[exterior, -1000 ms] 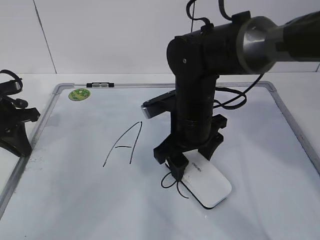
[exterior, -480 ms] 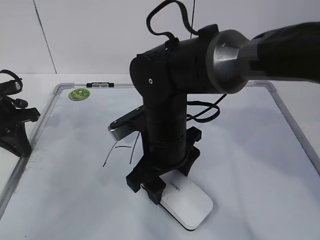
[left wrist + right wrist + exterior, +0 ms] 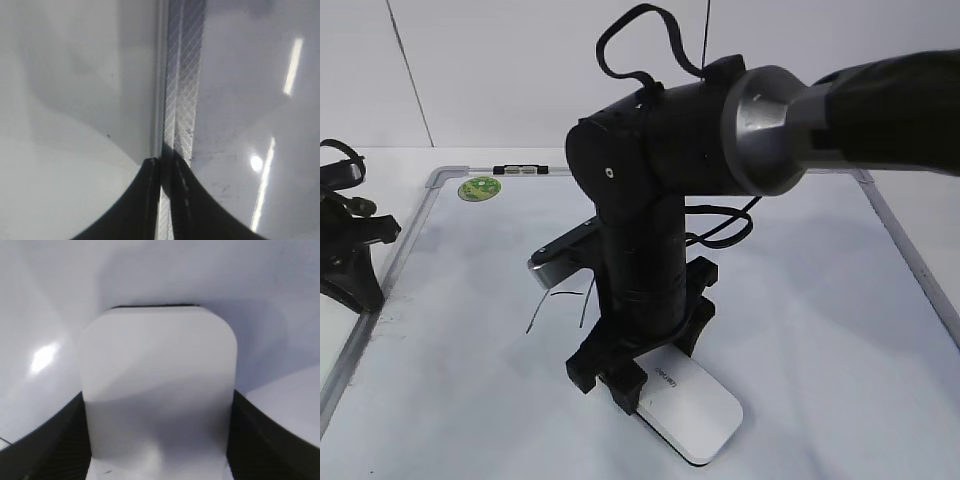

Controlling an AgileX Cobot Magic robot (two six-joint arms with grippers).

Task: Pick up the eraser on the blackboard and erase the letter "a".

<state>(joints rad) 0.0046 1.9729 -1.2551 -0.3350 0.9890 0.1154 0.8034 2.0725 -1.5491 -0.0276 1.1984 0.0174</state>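
The right arm (image 3: 650,230) covers the middle of the blackboard (image 3: 820,300), hiding most of the capital "A" (image 3: 558,300); only its lower strokes show. The small "a" cannot be seen. The right pincer (image 3: 620,385) hides the eraser's (image 3: 690,415) far end. The left pincer (image 3: 165,200) is cut off by the wrist picture's bottom edge.

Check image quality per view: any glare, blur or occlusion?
Exterior view: sharp, but the right arm hides most of the marker writing on the blackboard. Left wrist view: light streaks glare off the board. Right wrist view: eraser close and soft, with one glare spot on the board.
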